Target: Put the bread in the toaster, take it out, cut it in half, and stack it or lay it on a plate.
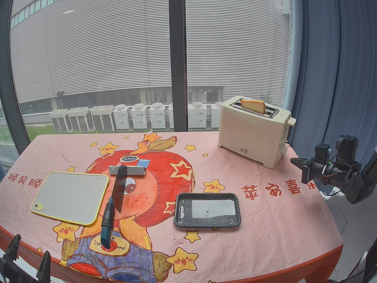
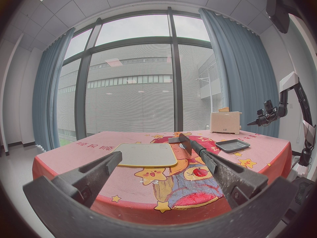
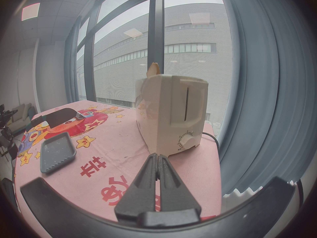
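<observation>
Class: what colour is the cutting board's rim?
Yellow; the cutting board shows best in the head view.

The worktop is overlooked from the head. Low wrist views are taken from its front-left edge and, nearer, its right end; the toaster is shared.

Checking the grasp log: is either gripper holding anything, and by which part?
Nothing held: left gripper open, empty; right gripper shut on nothing; bread stands in the toaster.

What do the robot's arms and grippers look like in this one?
The left gripper and right gripper are matte black, each with two long tapered fingers on a curved black bar. The right arm is black at the wrist, with thin black cables, and white higher up.
</observation>
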Tool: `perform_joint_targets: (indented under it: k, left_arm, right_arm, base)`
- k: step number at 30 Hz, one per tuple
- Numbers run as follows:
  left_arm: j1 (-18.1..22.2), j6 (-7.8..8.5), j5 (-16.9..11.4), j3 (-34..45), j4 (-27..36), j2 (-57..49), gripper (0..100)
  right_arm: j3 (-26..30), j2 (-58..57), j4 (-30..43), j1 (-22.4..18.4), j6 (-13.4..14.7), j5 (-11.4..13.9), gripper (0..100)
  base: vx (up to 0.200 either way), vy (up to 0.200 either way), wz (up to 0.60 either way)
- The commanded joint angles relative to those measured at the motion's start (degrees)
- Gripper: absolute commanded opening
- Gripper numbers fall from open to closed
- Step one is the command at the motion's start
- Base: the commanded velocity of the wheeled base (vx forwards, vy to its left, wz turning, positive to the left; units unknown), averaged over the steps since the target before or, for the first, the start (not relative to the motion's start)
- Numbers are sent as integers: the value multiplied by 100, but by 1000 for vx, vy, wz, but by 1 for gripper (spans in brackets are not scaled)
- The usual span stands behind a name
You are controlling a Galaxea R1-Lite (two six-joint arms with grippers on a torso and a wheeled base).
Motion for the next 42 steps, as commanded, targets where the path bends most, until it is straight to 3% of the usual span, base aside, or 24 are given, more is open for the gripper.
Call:
perform_joint_targets:
  k: [1, 16, 42]
  left_arm:
    - [0, -7, -1, 101, -1, -93, 100]
    - [0, 2, -1, 101, -1, -93, 100]
    - [0, 2, -1, 101, -1, -93, 100]
  right_arm:
    - [255, -629, 9, -14, -5, 3, 0]
    - [246, -1535, 79, -269, -23, 47, 0]
    - [-826, -1455, 115, -401, -5, 64, 0]
  base:
    - [0, 0, 0]
    - [0, 0, 0]
    - [0, 0, 0]
